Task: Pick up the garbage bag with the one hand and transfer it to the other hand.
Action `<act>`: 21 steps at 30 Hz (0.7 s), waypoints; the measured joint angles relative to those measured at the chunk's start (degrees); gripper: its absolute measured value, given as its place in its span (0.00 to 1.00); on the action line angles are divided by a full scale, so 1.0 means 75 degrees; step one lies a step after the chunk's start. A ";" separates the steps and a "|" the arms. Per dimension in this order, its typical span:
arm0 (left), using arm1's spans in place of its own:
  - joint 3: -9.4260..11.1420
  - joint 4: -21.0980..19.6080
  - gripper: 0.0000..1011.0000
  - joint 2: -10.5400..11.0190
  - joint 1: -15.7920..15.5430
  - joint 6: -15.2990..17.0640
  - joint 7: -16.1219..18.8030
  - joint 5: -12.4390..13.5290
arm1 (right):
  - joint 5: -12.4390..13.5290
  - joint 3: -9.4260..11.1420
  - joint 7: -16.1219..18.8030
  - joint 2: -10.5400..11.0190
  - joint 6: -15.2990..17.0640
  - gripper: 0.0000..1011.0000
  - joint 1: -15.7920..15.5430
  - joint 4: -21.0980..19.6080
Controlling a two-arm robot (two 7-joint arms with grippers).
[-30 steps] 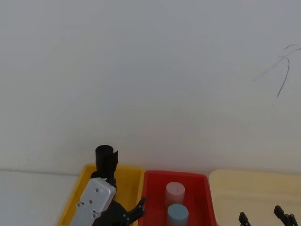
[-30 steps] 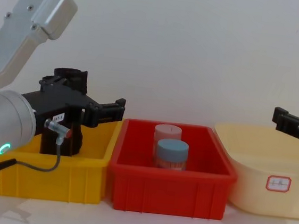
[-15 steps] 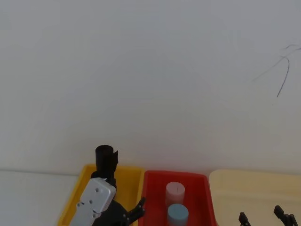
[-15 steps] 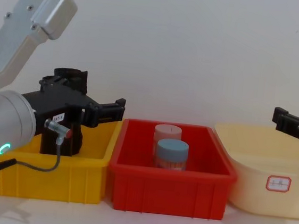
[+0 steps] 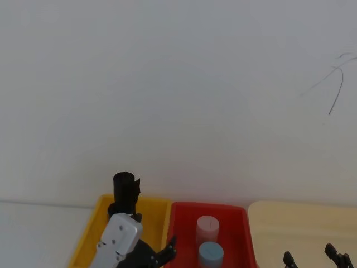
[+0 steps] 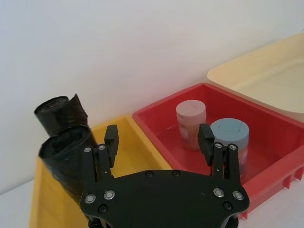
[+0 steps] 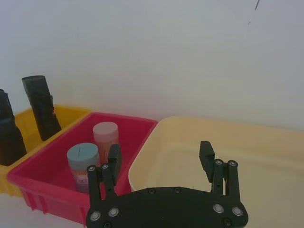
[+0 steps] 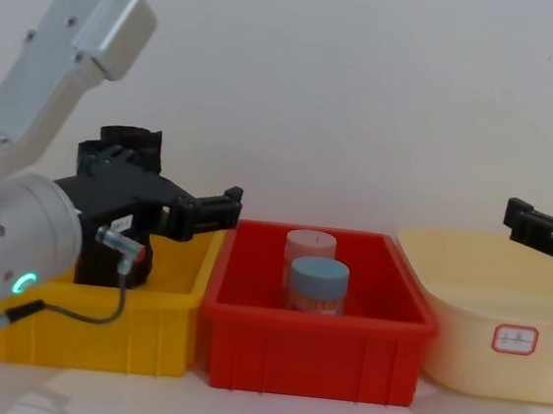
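Note:
The garbage bag (image 8: pixel 129 146) is a tall black roll standing upright in the yellow bin (image 8: pixel 86 321); it also shows in the head view (image 5: pixel 124 191) and the right wrist view (image 7: pixel 41 108). In the left wrist view two black rolls stand close together (image 6: pixel 61 111). My left gripper (image 6: pixel 158 137) hovers open over the yellow bin, just beside the rolls, with nothing between its fingers (image 8: pixel 215 210). My right gripper (image 7: pixel 160 154) hangs open over the cream tub (image 8: pixel 502 320), far right of the bag.
A red bin (image 8: pixel 317 335) between the yellow bin and the tub holds a pink-lidded jar (image 8: pixel 310 250) and a blue-lidded jar (image 8: pixel 318 283). A white wall stands close behind all three containers.
My left arm and gripper have shifted slightly right, towards the red bin. The right gripper and the bag have not moved.

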 joint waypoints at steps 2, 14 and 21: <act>0.0046 0.0018 0.99 -0.0066 0.0006 0.0005 0.0056 0.0060 | 0.0000 0.0000 0.0000 0.0000 0.0000 0.99 0.0000 0.0000; 0.0197 -0.0023 0.99 -0.0407 0.0246 0.0208 0.0571 0.0429 | 0.0000 0.0000 0.0000 0.0000 0.0000 0.99 0.0000 0.0000; 0.0132 -0.0218 0.99 -0.0529 0.0526 0.0291 0.0961 0.0612 | 0.0000 0.0000 0.0000 0.0000 0.0000 0.99 0.0000 0.0000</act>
